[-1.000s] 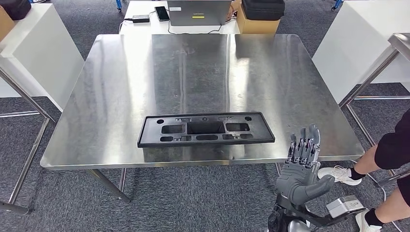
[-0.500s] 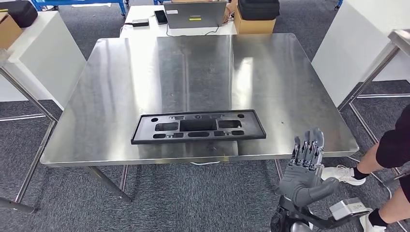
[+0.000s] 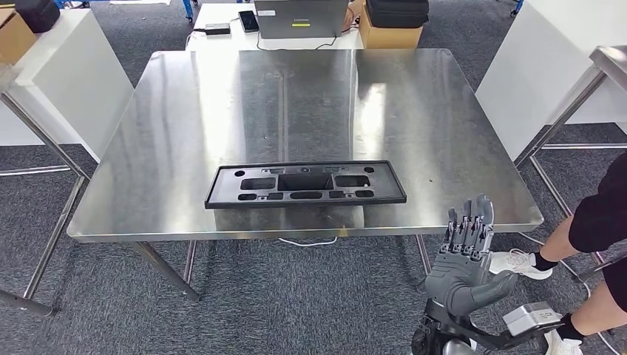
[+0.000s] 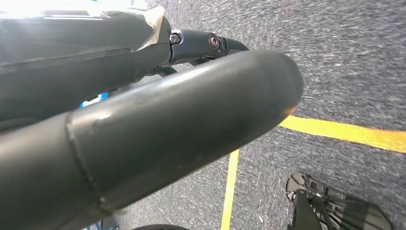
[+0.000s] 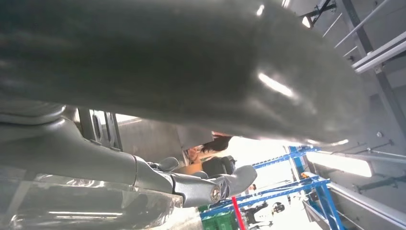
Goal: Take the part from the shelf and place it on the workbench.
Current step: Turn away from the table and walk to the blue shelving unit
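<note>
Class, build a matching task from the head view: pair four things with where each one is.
Things:
1. black plastic part
2. right hand
3. laptop
4. white shoe

Places:
A. on the floor, right of the workbench
B. on the white table behind the workbench
C. flat near the workbench's front edge
D. raised open below the front right corner

Pairs: 1-C, 2-D, 3-B, 4-A

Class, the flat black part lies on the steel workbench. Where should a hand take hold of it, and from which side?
Probably its long near rim, approached from the bench's front edge: the black part lies flat close to that edge of the workbench, with thin raised borders.
</note>
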Robot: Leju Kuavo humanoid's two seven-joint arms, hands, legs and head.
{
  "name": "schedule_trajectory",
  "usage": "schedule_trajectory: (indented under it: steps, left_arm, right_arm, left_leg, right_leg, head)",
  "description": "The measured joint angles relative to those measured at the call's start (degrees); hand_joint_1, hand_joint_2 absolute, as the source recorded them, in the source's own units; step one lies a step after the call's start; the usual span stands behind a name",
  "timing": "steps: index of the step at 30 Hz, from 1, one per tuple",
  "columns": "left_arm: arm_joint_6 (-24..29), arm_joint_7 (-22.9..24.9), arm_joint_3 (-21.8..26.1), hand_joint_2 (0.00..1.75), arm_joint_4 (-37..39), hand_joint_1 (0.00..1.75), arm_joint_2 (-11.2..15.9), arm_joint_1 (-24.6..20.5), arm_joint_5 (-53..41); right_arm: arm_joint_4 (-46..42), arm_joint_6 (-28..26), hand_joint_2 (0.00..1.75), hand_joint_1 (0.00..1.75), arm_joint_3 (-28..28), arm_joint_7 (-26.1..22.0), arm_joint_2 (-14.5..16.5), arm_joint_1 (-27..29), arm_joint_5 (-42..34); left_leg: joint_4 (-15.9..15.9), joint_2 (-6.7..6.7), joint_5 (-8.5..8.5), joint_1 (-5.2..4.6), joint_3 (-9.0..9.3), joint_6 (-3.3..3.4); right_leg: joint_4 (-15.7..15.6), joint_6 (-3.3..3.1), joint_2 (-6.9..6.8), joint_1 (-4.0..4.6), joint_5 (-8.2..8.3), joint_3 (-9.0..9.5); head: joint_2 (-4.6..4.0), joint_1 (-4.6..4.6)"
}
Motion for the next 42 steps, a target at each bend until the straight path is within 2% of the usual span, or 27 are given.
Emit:
schedule_trajectory:
  steps: [1, 3, 5, 6, 7, 9, 11, 12, 15, 16, 19, 20, 21, 22, 23, 25, 27, 30, 31, 33, 35, 36, 37, 38, 40, 41, 42]
  left_arm:
    - [0.0, 0.0, 0.0, 0.00, 0.0, 0.00, 0.0, -0.1, 0.0]
    - [-0.2, 0.0, 0.0, 0.00, 0.0, 0.00, -0.1, -0.2, -0.1]
    - [-0.4, 0.0, 0.0, 0.00, 0.0, 0.00, -0.1, -0.1, -0.2]
    - [-0.4, 0.0, 0.0, 0.00, 0.0, 0.00, -0.1, -0.1, -0.2]
    - [-0.4, 0.0, 0.0, 0.00, 0.0, 0.00, -0.1, -0.1, -0.2]
    - [-0.5, 0.0, 0.0, 0.00, 0.0, 0.00, -0.2, -0.1, -0.2]
    - [-0.5, 0.0, 0.0, 0.00, 0.0, 0.00, -0.2, -0.2, -0.1]
    - [-0.5, 0.0, 0.0, 0.00, 0.0, 0.00, -0.2, -0.2, -0.1]
    - [-0.6, 0.0, 0.0, 0.00, 0.0, 0.00, -0.1, -0.2, 0.0]
    - [-0.6, 0.0, 0.0, 0.00, 0.0, 0.00, -0.1, -0.2, 0.0]
    - [-0.6, 0.0, 0.0, 0.00, 0.0, 0.00, -0.1, -0.1, 0.0]
    - [-0.6, 0.0, 0.0, 0.00, 0.0, 0.00, -0.1, -0.1, -0.1]
    - [-0.7, 0.0, 0.0, 0.00, 0.0, 0.00, -0.1, -0.1, -0.1]
    - [-0.7, 0.0, 0.0, 0.00, 0.0, 0.00, -0.1, -0.1, -0.1]
    - [-0.8, 0.0, 0.0, 0.00, 0.0, 0.00, 0.0, -0.1, -0.2]
    - [-0.8, 0.0, 0.0, 0.00, 0.0, 0.00, 0.0, -0.2, -0.3]
    - [-0.8, 0.0, 0.0, 0.00, 0.0, 0.00, 0.1, -0.3, -0.3]
    - [-0.9, 0.0, 0.0, 0.00, 0.0, 0.00, 0.2, -0.4, -0.4]
    - [-0.9, 0.0, 0.0, 0.00, 0.0, 0.00, 0.2, -0.5, -0.4]
    - [-0.9, 0.0, 0.0, 0.00, 0.0, 0.00, 0.2, -0.6, -0.4]
    - [-0.9, 0.0, 0.0, 0.00, 0.0, 0.00, 0.2, -0.6, -0.4]
    - [-0.9, 0.0, 0.0, 0.00, 0.0, 0.00, 0.2, -0.5, -0.4]
    - [-0.8, 0.0, 0.0, 0.00, 0.0, 0.00, 0.2, -0.5, -0.4]
    - [-0.8, 0.0, 0.0, 0.00, 0.0, 0.00, 0.2, -0.5, -0.4]
    - [-0.8, 0.0, 0.0, 0.00, 0.0, 0.00, 0.1, -0.5, -0.5]
    - [-0.8, 0.0, 0.0, 0.00, 0.0, 0.00, 0.0, -0.5, -0.5]
    - [-0.8, 0.0, 0.0, 0.00, 0.0, 0.00, 0.0, -0.5, -0.5]
  right_arm:
    - [0.0, 0.0, 0.00, 0.00, -0.1, 0.0, 0.0, 0.0, 0.0]
    - [-0.1, 0.0, 0.00, 0.00, -0.4, 0.0, 0.0, 0.0, 0.0]
    - [-0.1, 0.0, 0.00, 0.00, -0.5, 0.0, 0.0, 0.1, 0.0]
    - [-0.1, 0.1, 0.00, 0.00, -0.6, 0.0, 0.0, 0.2, 0.1]
    - [-0.1, 0.1, 0.00, 0.00, -0.6, 0.1, 0.0, 0.2, 0.1]
    - [-0.1, 0.3, 0.00, 0.00, -0.6, 0.2, 0.0, 0.2, 0.2]
    - [-0.1, 0.5, 0.00, 0.00, -0.7, 0.3, 0.0, 0.3, 0.4]
    - [-0.1, 0.7, 0.00, 0.00, -0.7, 0.4, 0.0, 0.3, 0.5]
    - [-0.1, 1.2, 0.00, 0.00, -0.9, 0.6, 0.1, 0.5, 0.7]
    - [-0.1, 1.2, 0.00, 0.00, -0.9, 0.6, 0.1, 0.5, 0.7]
    - [-0.1, 1.3, 0.00, 0.00, -0.9, 0.7, 0.3, 0.5, 0.7]
    - [-0.1, 1.3, 0.00, 0.00, -0.9, 0.7, 0.3, 0.6, 0.7]
    - [-0.1, 1.3, 0.00, 0.00, -1.0, 0.7, 0.3, 0.6, 0.7]
    - [-0.1, 1.3, 0.00, 0.00, -1.0, 0.7, 0.3, 0.6, 0.7]
    - [0.0, 1.3, 0.00, 0.00, -1.0, 0.7, 0.3, 0.6, 0.7]
    - [0.0, 1.3, 0.00, 0.00, -1.0, 0.7, 0.3, 0.6, 0.7]
    - [0.0, 1.4, 0.00, 0.00, -1.1, 0.7, 0.3, 0.5, 0.7]
    - [-0.1, 1.4, 0.00, 0.00, -1.1, 0.7, 0.3, 0.6, 0.7]
    - [-0.1, 1.4, 0.00, 0.00, -1.1, 0.7, 0.2, 0.6, 0.6]
    - [-0.1, 1.3, 0.00, 0.00, -1.0, 0.8, 0.0, 0.6, 0.5]
    - [-0.1, 1.3, 0.00, 0.00, -1.0, 0.9, -0.1, 0.7, 0.3]
    - [-0.1, 1.2, 0.00, 0.00, -1.0, 1.0, -0.2, 0.7, 0.2]
    - [-0.1, 1.2, 0.00, 0.00, -1.0, 1.1, -0.3, 0.7, 0.1]
    - [0.0, 1.1, 0.00, 0.00, -1.0, 1.2, -0.3, 0.6, 0.0]
    - [0.0, 1.1, 0.00, 0.00, -1.0, 1.3, -0.3, 0.4, -0.1]
    - [0.0, 1.1, 0.00, 0.00, -1.0, 1.4, -0.3, 0.2, -0.1]
    - [0.1, 1.1, 0.00, 0.00, -1.0, 1.4, -0.3, 0.0, -0.2]
  left_leg:
    - [-0.2, 0.11, 0.44, 0.09, -0.25, 0.55]
    - [-0.4, 0.34, 1.24, 0.15, -1.07, 1.31]
    - [-0.4, 0.47, 1.91, 0.05, -2.05, 1.46]
    - [-0.4, 0.53, 2.24, 0.01, -2.49, 1.43]
    - [-0.4, 0.57, 2.54, -0.01, -2.85, 1.33]
    - [-0.3, 0.58, 3.05, -0.01, -3.28, 1.04]
    - [-0.3, 0.53, 3.55, -0.17, -3.54, 0.49]
    - [-0.2, 0.51, 3.78, -0.25, -3.65, 0.18]
    - [0.0, 0.41, 4.19, -0.04, -4.08, -0.91]
    - [0.9, 0.33, 3.26, 0.13, -4.55, -1.21]
    - [9.2, 0.06, -3.58, 0.51, -7.65, -1.85]
    - [12.5, 0.03, -5.35, 0.58, -8.61, -2.06]
    - [14.6, 0.03, -6.09, 0.62, -8.94, -2.23]
    - [14.7, 0.04, -5.66, 0.63, -8.25, -2.28]
    - [12.5, 0.05, -4.36, 0.64, -6.39, -2.20]
    - [4.6, 0.08, -1.85, 0.56, -1.02, -1.64]
    - [-0.2, 0.10, -0.86, 0.16, 1.86, -0.99]
    - [-1.1, 0.26, -0.01, -0.20, 1.60, -0.11]
    - [-1.4, 0.39, 0.49, -0.08, 1.35, 0.35]
    - [-1.9, 0.69, 1.60, 0.21, 0.48, 1.15]
    - [-1.8, 0.80, 2.51, 0.16, -0.90, 1.36]
    - [-1.8, 0.86, 2.98, 0.16, -1.60, 1.28]
    - [-1.8, 0.90, 3.46, 0.18, -2.26, 1.13]
    - [-1.7, 0.92, 3.91, 0.23, -2.85, 0.93]
    - [-1.6, 0.88, 4.71, 0.30, -3.77, 0.35]
    - [-1.4, 0.83, 5.05, 0.26, -4.16, -0.01]
    - [-1.2, 0.80, 5.40, 0.15, -4.42, -0.39]
  right_leg:
    - [1.1, 0.03, -0.01, 0.03, -0.89, -0.64]
    - [6.8, -0.43, -0.07, -0.07, -4.54, -3.14]
    - [13.9, -0.58, -0.08, -0.16, -7.93, -5.63]
    - [15.5, -0.32, -0.08, -0.17, -8.45, -5.77]
    - [14.8, 0.10, -0.08, -0.19, -8.05, -4.77]
    - [7.6, 0.87, -0.09, -0.26, -5.65, 0.16]
    - [0.5, 0.81, 0.03, -0.08, -3.83, 4.63]
    - [-1.2, 0.53, 0.11, 0.05, -3.51, 5.38]
    - [-1.8, -0.71, 0.16, 0.09, -2.94, 4.51]
    - [-1.9, -1.37, 0.09, -0.09, -2.52, 4.25]
    - [-2.1, -2.95, -0.13, -0.31, -1.15, 3.28]
    - [-2.0, -3.04, -0.16, -0.19, -0.78, 2.84]
    - [-1.9, -3.00, -0.18, -0.08, -0.43, 2.28]
    - [-1.7, -2.88, -0.17, -0.02, -0.16, 1.75]
    - [-1.5, -2.73, -0.17, 0.03, 0.05, 1.32]
    - [-1.2, -2.33, -0.18, 0.10, 0.37, 0.78]
    - [-1.0, -1.69, -0.25, 0.24, 0.77, 0.52]
    - [-0.9, -0.52, -0.32, 0.28, 1.40, 0.15]
    - [-0.2, -0.36, -0.31, 0.32, 0.87, -0.36]
    - [4.3, -0.66, -0.27, 0.27, -2.44, -2.51]
    - [11.7, -0.90, -0.25, -0.03, -6.68, -5.31]
    - [14.5, -0.63, -0.26, -0.22, -7.71, -5.99]
    - [15.6, -0.08, -0.26, -0.39, -7.68, -5.72]
    - [14.4, 0.64, -0.27, -0.61, -6.68, -4.24]
    - [6.8, 1.84, -0.26, -1.14, -4.31, 1.20]
    - [2.5, 2.01, -0.13, -1.16, -3.82, 4.03]
    - [-0.5, 1.93, -0.01, -1.05, -3.76, 5.70]
  head:
    - [0.00, 0.15]
    - [0.00, 0.41]
    - [0.00, 0.64]
    - [0.00, 0.69]
    - [0.00, 0.75]
    - [0.00, 0.78]
    - [0.00, 0.70]
    - [0.00, 0.68]
    - [0.00, 0.62]
    - [0.00, 0.57]
    - [0.00, 0.36]
    - [0.00, 0.32]
    - [0.00, 0.33]
    - [0.00, 0.31]
    - [0.00, 0.31]
    - [0.00, 0.30]
    - [0.00, 0.36]
    - [0.00, 0.19]
    - [0.00, 0.19]
    - [0.00, 0.36]
    - [0.00, 0.57]
    - [0.00, 0.60]
    - [0.00, 0.65]
    - [0.00, 0.69]
    - [0.00, 0.71]
    - [0.00, 0.74]
    - [0.00, 0.74]
